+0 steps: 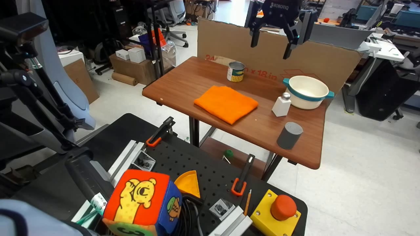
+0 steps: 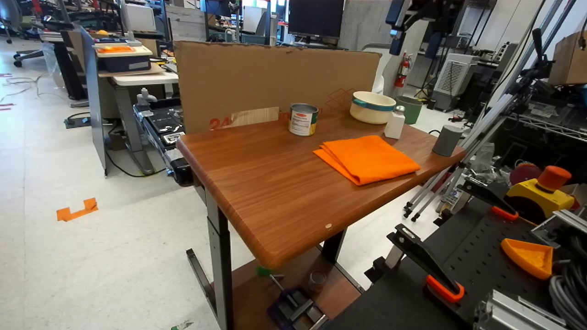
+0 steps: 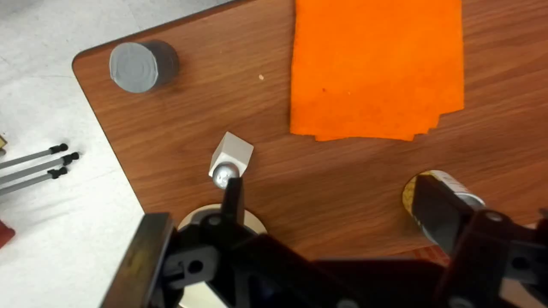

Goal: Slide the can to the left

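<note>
End effector (image 1: 271, 47) hangs well above the worktop (image 1: 183, 82), fingers (image 1: 254, 39) wide apart; we have it at the top edge in both exterior views. The can (image 1: 236, 71) stands upright on the worktop, well apart from the end effector, near the printed cardboard sheet (image 1: 223, 36); we see a yellow, green and white label on it. In the wrist view a finger hides part of the can from us. Orange cloth (image 1: 226, 104) lies folded flat on the worktop, near the can but not touching it. Pot (image 1: 306, 99), cream with a teal band and handles, sits further along the same cardboard; white shaker (image 1: 281, 106) with a silver top stands just beside it. Grey cylinder (image 1: 289, 136) stands upright near a worktop corner, apart from the shaker. Further out, in an exterior view, we get a black pegboard (image 1: 206, 167) with orange-trimmed clamps (image 1: 245, 172), a soft picture cube (image 1: 141, 200) and a yellow box (image 1: 270, 220) with a red button (image 1: 283, 207).
</note>
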{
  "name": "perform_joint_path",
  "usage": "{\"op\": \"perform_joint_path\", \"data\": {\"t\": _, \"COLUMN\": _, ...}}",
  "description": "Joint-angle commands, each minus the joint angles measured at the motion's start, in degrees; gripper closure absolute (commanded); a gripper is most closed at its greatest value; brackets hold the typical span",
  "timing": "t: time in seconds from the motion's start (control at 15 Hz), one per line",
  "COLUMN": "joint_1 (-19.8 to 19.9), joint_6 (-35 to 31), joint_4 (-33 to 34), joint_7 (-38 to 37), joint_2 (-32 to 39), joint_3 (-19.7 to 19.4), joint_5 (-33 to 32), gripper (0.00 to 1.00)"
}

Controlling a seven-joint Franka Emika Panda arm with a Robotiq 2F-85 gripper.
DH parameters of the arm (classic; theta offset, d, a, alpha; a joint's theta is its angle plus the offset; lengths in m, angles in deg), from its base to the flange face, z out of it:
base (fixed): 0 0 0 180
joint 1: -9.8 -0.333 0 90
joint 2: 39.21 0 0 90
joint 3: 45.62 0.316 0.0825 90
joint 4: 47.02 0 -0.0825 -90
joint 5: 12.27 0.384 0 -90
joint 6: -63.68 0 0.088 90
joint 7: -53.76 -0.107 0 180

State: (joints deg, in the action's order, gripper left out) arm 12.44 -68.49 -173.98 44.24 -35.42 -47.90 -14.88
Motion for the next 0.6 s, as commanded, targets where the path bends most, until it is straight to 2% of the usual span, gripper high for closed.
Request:
{"op": "perform_joint_path", "data": {"t": 0.0, "joint_1": -1.0, "joint_6": -1.3, "joint_4": 7.4, "joint_7": -3.3, "joint_2": 8.6, "joint_3": -0.5, "joint_5": -6.0, "gripper": 0.00}}
{"op": "perform_joint_path", "data": {"t": 0.2, "joint_1": -2.3, "joint_6": -0.8, "joint_4": 12.7, "joint_7": -5.3, "joint_2": 14.5, "joint_3": -1.3, "joint_5": -10.2, "gripper": 0.00}}
{"op": "perform_joint_path", "data": {"t": 0.53, "joint_1": -4.5, "joint_6": -0.2, "joint_4": 19.7, "joint_7": -7.2, "joint_2": 21.9, "joint_3": -2.7, "joint_5": -13.2, "gripper": 0.00}}
